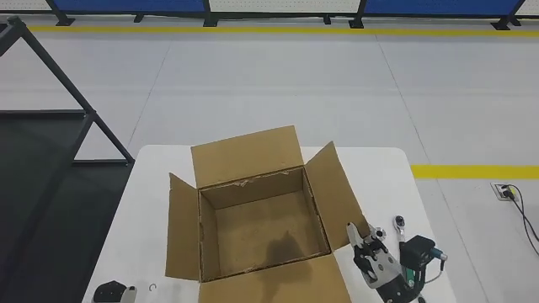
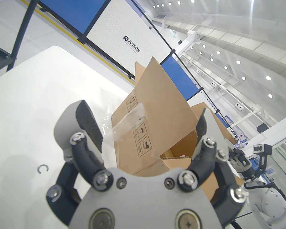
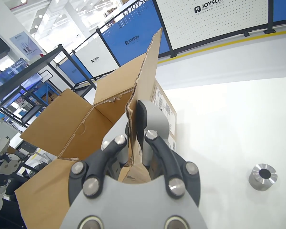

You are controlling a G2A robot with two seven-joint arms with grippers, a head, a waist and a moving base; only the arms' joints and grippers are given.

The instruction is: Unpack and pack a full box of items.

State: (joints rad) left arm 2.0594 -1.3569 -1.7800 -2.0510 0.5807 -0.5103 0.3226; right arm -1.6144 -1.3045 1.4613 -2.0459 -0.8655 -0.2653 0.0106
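Note:
An open cardboard box [image 1: 261, 219] stands mid-table with all its flaps folded outward; its floor shows bare cardboard. My right gripper [image 3: 133, 120] is shut on the edge of the box's right flap [image 3: 146, 72], one finger on each face of the cardboard; from above it sits at the flap's near corner [image 1: 364, 248]. My left gripper [image 2: 145, 123] is open and holds nothing. It hovers low over the table off the box's left side [image 2: 143, 129], near the table's front left corner [image 1: 111, 292].
A short metal cylinder [image 3: 263, 176] stands on the white table [image 3: 228, 120] right of the box, also seen from above [image 1: 401, 221]. A small C-shaped ring [image 2: 43, 168] lies on the table by the left gripper. A black rack [image 1: 34, 118] stands off the table's left.

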